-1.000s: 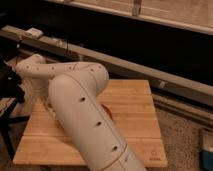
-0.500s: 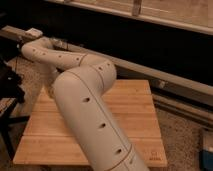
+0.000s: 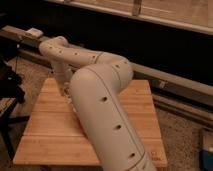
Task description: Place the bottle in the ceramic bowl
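My feed shows a dim room in warm light. A pale plank table (image 3: 50, 127) fills the middle and the 6 o'clock part of the view. Behind it a long rail (image 3: 172, 84) runs from 10 o'clock down toward 3 o'clock. Above the rail is a dark wall (image 3: 115, 35), with a paler pane (image 3: 170, 12) at 1 o'clock. I see speckled floor (image 3: 185, 127) at 4 o'clock, a bluish box (image 3: 206, 150) at 5 o'clock and a dark stand (image 3: 9, 85) at 9 o'clock. The gripper (image 3: 64, 91) sits well above the table, left of its middle.
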`<state>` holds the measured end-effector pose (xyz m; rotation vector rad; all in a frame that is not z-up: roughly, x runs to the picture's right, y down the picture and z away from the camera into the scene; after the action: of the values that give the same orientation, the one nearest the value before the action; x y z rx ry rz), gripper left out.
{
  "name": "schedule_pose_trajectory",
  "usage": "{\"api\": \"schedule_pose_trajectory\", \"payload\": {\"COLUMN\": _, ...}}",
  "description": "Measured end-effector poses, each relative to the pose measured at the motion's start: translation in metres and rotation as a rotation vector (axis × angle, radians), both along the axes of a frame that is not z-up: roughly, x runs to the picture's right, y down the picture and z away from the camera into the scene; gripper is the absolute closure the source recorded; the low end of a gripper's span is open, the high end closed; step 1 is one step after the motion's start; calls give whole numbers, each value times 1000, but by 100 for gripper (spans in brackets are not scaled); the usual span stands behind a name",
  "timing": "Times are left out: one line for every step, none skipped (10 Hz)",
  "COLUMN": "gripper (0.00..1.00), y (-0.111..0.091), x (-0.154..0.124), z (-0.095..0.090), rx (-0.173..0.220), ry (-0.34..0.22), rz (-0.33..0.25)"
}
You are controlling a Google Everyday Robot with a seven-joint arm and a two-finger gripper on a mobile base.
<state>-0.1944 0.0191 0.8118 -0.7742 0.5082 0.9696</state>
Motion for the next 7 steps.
{"api": "schedule_pose_trajectory", "payload": {"gripper": 94, "y": 0, "x": 13, "z": 0, "rx": 1, "ry": 12, "rz": 15}}
{"api": "schedule_pose_trajectory", "payload": {"gripper": 94, "y": 1, "x": 24, "z": 1, "rx": 2, "ry": 27, "rz": 32}}
{"api": "schedule_pose_trajectory", "payload": {"gripper": 94, "y": 2, "x": 42, "z": 1, "rx": 3, "ry": 46, "rz": 57}}
{"api": "schedule_pose_trajectory", "payload": {"gripper": 94, "y": 4, "x": 57, "z": 0, "rx": 4, "ry": 60, "rz": 75}}
{"api": "schedule_pose_trajectory", "payload": {"gripper": 94, "y": 12, "x": 87, "z": -2, "rx": 0, "ry": 86, "rz": 100}}
{"api": "schedule_pose_trajectory", "payload": {"gripper": 94, "y": 20, "x": 115, "z": -4, "rx": -6, "ry": 114, "rz": 124}}
{"api": "schedule_pose_trajectory", "payload": {"gripper": 94, "y": 30, "x": 135, "z": -5, "rx": -15, "ry": 132, "rz": 144}}
